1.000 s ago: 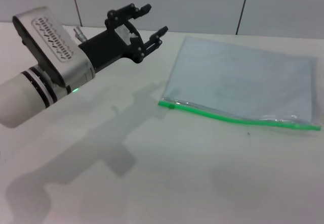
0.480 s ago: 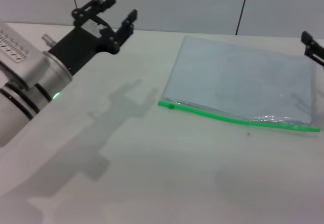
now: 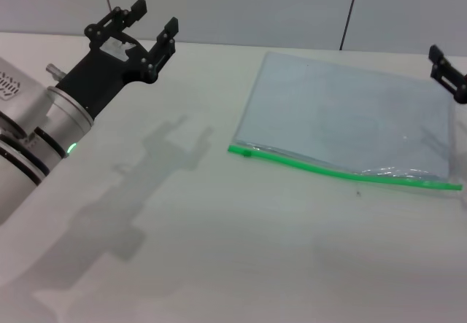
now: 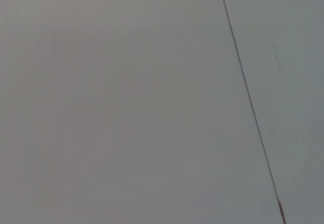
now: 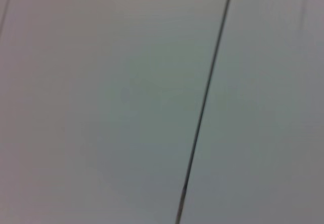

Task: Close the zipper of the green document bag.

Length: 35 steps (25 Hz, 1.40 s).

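Two hands up, neither touching bag | zipper (image 3: 343,168) nearest, slider left end | green document bag (image 3: 350,122) flat on surface (image 3: 219,250) | left hand (image 3: 144,26) fingers apart, far-left | right hand (image 3: 446,70) at bag's far-right corner, fingers can't tell | risk: unpinned bag slides when slider's pulled

Left gripper (image 3: 144,21) gapes beside green document bag (image 3: 349,119).

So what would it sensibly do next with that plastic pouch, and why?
Probably bring the left tool down toward the small dark green slider tab. The tab sits at the left end of the bright green zip strip on the translucent bluish plastic pouch, while that tool hangs open, raised and well away. The right tool only peeks in near the pouch's far right corner.
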Tool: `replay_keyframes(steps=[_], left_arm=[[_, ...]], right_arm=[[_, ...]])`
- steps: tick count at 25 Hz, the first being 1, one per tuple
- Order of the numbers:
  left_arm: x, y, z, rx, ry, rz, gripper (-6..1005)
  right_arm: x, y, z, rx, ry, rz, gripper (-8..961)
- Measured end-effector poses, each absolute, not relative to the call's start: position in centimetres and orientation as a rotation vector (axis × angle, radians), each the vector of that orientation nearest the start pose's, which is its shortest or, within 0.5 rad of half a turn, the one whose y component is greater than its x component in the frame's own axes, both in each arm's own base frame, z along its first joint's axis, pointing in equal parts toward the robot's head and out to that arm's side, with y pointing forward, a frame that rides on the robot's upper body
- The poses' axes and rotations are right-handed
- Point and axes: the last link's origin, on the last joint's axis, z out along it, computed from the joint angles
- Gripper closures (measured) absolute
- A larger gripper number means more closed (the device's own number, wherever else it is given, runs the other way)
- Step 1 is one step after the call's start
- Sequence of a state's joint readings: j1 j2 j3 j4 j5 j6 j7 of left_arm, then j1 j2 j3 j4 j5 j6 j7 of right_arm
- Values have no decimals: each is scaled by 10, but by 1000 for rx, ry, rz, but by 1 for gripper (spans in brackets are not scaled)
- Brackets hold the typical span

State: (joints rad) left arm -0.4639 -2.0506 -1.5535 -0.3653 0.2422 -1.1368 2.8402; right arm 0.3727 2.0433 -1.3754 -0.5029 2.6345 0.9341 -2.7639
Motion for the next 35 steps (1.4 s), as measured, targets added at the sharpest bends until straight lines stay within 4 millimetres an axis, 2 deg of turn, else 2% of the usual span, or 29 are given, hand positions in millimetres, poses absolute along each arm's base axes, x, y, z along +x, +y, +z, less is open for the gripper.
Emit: replay_keyframes(steps=[4, 8, 13, 35], left_arm=[[-254, 372, -5, -1895, -171, -837, 446], [-250, 373, -8, -1915, -161, -837, 446], [-250, 375, -11, -1927, -167, -826, 446], [-249, 380, -14, -1941, -177, -808, 446]], right_arm=[[291, 374, 14, -1842, 226, 615, 130], [293, 377, 7, -1839, 272, 635, 132], [292, 374, 9, -1820, 261, 677, 135], [278, 384, 7, -1853, 208, 691, 135]])
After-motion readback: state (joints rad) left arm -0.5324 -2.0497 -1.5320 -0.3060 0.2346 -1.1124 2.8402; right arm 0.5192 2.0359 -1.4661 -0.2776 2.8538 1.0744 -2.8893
